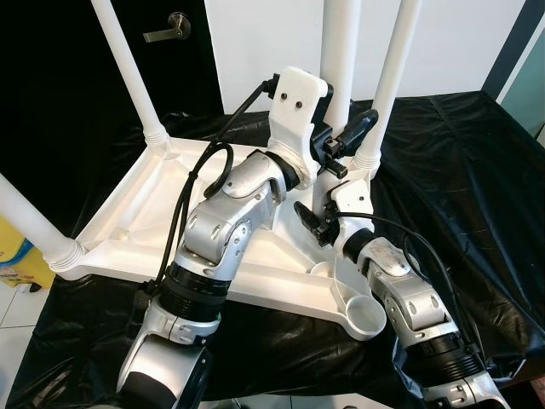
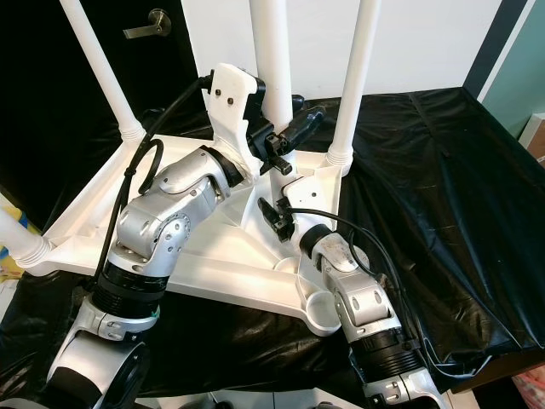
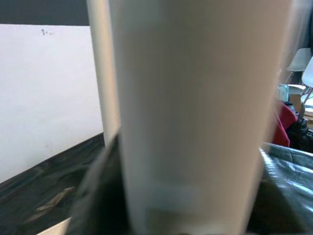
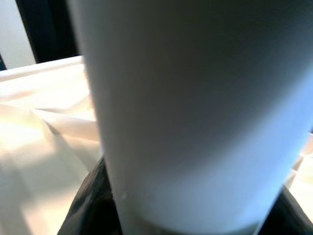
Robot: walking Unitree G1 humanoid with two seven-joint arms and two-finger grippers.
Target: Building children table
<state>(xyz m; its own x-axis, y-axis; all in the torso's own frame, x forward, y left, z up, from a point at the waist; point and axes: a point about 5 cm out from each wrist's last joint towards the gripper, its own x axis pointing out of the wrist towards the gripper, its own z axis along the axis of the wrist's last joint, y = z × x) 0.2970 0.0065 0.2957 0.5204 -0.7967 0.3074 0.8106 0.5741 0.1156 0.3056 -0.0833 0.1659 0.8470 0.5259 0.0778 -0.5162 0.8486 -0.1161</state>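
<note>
A white children's table (image 1: 162, 213) lies upside down on black cloth. Three white legs stand in its corner sockets: far left (image 1: 128, 68), near left (image 1: 21, 213) and far right (image 1: 392, 77). A loose white table leg (image 1: 339, 51) stands upright between them. My left gripper (image 1: 343, 138) is shut on this leg from the left, and the leg looms close between its dark fingers (image 3: 93, 196). My right gripper (image 1: 317, 223) is shut on the same leg lower down, near the tabletop's underside. The leg's foot is hidden behind the grippers. The near right socket (image 1: 372, 319) is a hollow cup.
Black cloth (image 1: 460, 170) covers the work surface and drapes over its edges. A dark door with a lever handle (image 1: 169, 32) stands at the back left beside a white wall. A yellow object (image 1: 13, 256) sits at the far left. Chairs (image 3: 305, 66) stand in the distance.
</note>
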